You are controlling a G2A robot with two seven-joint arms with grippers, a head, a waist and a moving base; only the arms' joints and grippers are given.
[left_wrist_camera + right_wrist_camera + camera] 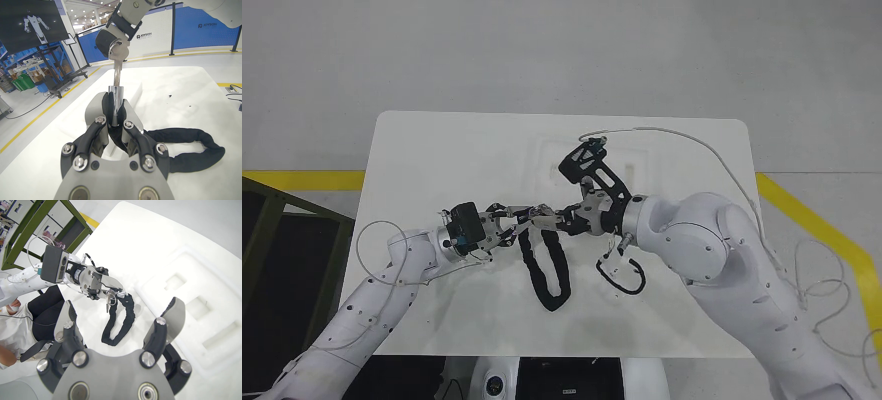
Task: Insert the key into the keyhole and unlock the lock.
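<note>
My left gripper (115,108) is shut on the chrome lock cylinder (116,100), held above the table with the black sleeved chain (198,140) hanging from it. A silver key (118,56) stands with its blade in the cylinder's keyhole. Its head is clear of both black pads (103,42) of the right gripper. In the right wrist view my right gripper (122,304) is open, its fingers spread wide either side of the key (109,293) and lock (121,294). A spare key (107,306) dangles from the ring. From above, the left gripper (504,222) and the right gripper (564,218) meet at the lock (529,214).
The chain (547,270) loops down onto the white table (422,160) toward its front edge. A white foam tray (189,291) with several recesses lies behind the grippers. A green metal rack (37,228) stands off the table's left side.
</note>
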